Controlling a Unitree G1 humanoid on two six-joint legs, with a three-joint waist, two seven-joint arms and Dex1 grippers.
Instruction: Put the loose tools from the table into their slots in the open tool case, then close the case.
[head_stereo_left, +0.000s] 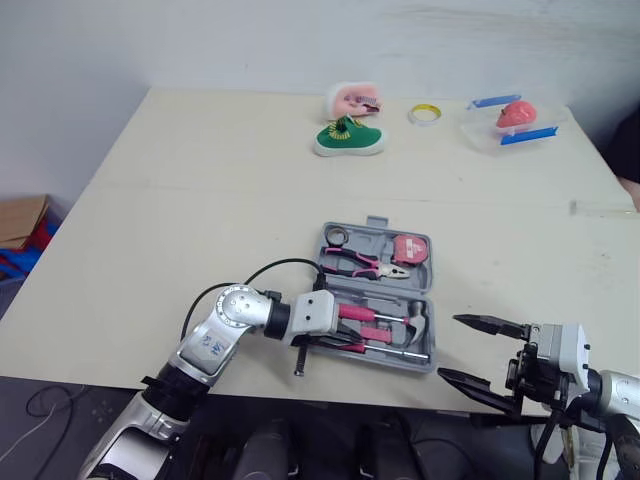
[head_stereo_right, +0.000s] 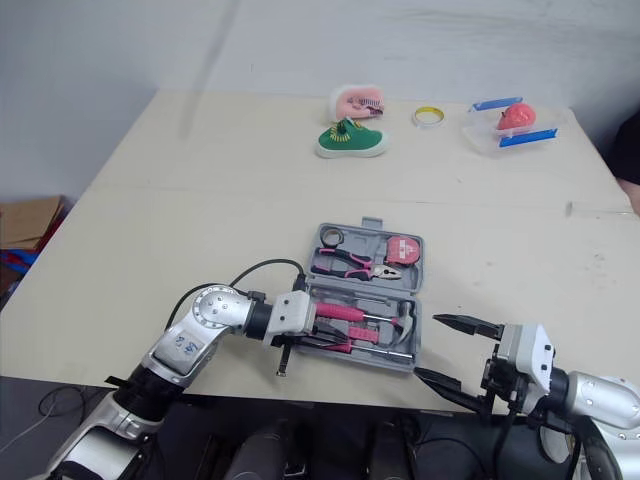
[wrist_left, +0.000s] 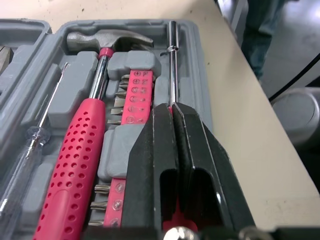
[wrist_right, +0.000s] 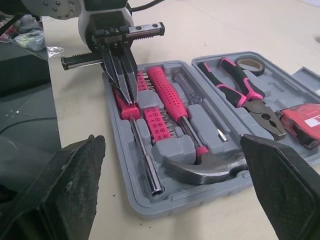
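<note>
- Tool case (wrist_right: 165, 206): grey, open and lying flat near the middle of the table's front edge.
- Left gripper (wrist_left: 172, 112): over the case's front half, fingers shut just above the pink handle of the bit driver (wrist_right: 145, 155), which lies in the slot nearest the front edge.
- Right gripper (head_stereo_left: 478, 352): at the table's front edge, right of the case and apart from it, fingers spread wide and holding nothing.
- Hammer (wrist_right: 200, 167): pink grip, seated beside the bit rack (wrist_left: 134, 97).
- Pliers (head_stereo_left: 365, 265) and tape measure (head_stereo_left: 408, 248): seated in the far half.
</note>
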